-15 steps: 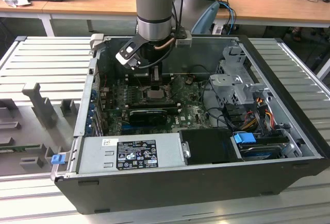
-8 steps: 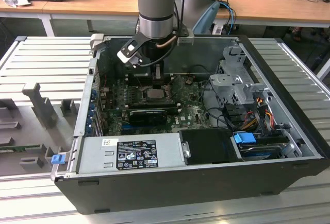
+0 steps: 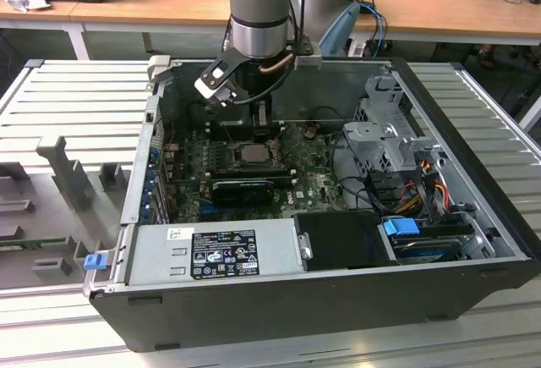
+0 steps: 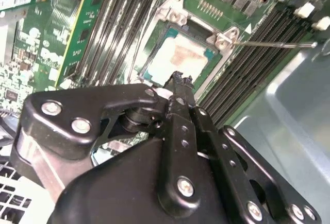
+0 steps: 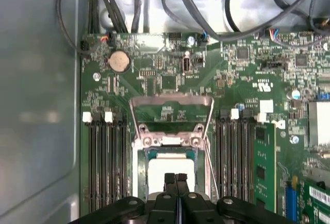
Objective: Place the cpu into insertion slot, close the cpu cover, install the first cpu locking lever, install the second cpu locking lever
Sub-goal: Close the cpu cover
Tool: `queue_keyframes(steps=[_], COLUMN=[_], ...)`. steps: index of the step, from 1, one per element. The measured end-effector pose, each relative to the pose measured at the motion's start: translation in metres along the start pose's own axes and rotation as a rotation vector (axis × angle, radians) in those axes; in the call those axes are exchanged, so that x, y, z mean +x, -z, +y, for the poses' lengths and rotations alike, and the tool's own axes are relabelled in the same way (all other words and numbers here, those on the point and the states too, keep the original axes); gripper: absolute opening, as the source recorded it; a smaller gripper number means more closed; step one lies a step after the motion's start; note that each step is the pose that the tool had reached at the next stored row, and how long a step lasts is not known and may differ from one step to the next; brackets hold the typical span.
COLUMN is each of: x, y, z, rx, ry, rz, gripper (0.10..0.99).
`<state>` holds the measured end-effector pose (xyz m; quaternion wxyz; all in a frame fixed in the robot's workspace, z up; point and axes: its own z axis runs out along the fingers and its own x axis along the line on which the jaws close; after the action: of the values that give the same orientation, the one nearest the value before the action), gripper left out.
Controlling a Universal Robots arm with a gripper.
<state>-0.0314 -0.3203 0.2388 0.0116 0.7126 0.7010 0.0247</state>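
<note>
Pincer [image 5: 176,178], black jointed metal with bolted links, has its two narrow fingertips pressed together with nothing seen between them. It hovers low over the edge of the flat, square, pale silver-grey cpu [image 5: 170,167]. The cpu sits in the square insertion slot [image 3: 254,153] on the green circuit board [image 5: 170,80]. The cpu cover [image 5: 170,140], a thin silver-grey metal frame with a square window, stands open on its hinge beside the chip.

The second wrist view shows a dull brownish smear on the cpu top and a thin steel locking lever [image 4: 273,44] sticking out from the frame corner across long black ribbed memory slots [image 4: 258,54]. The first wrist view shows a round silver coin cell [image 5: 119,60] and black cables.

In the exterior view the grey cylindrical arm [image 3: 260,4] drops straight down, wrist vertical, into the open dark metal computer case [image 3: 338,300], which rests on a ribbed grey bench [image 3: 76,97].
</note>
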Motion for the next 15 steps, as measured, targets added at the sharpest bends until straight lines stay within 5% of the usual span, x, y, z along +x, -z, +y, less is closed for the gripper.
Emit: queue_keyframes(steps=[7,11,12,15], x=[0.0002,0.0003,0.0005,0.0006], y=[0.0076,0.0087,0.0168,0.0248], z=[0.0020,0.0114,0.0119,0.0125], rx=[0.000,0.001,0.000,0.000], ry=[0.000,0.000,0.000,0.000], rz=[0.0001,-0.0003,-0.0001,-0.0001], gripper=[0.106,0.106,0.106,0.106])
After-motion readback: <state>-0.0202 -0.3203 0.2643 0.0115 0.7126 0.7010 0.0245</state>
